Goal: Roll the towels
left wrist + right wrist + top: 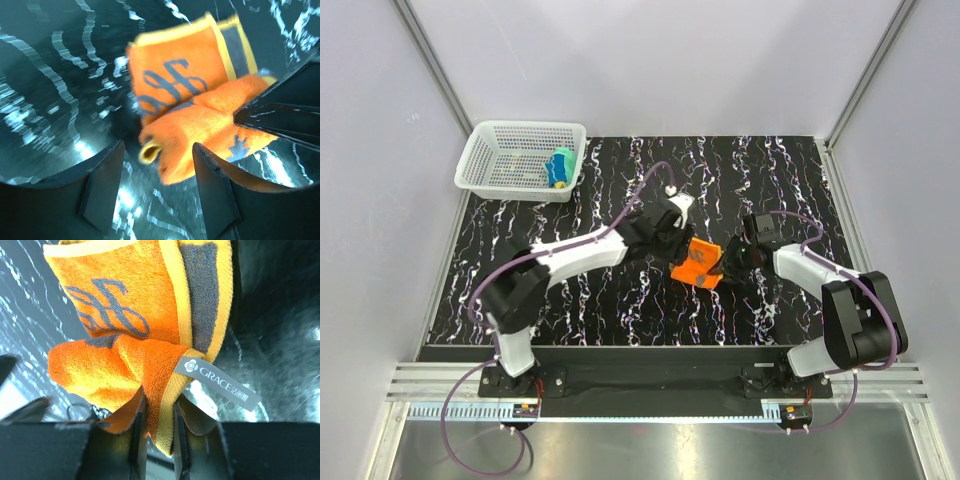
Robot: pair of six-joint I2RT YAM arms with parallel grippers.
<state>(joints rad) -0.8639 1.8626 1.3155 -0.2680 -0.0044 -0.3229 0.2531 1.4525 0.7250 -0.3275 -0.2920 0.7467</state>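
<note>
**Orange towel pinched at right, left fingers spread**

Table (620, 310): black, white-veined. White mesh basket (480, 165) sits at the far left corner. Left end effector (157, 150) is spread wide, and one end of the bunched cloth lies between its fingers without being clamped. Right end effector (159, 405) is pressed together on a yellow-bordered edge, pinching it. The orange towel (698, 262), with grey marks, lies folded over itself just right of the table's middle, between the two end effectors. The yellow towel (559, 167), teal-blue showing, is bundled against the basket's right wall. A grey label (217, 383) reading GRACE hangs off the orange towel's edge
</note>
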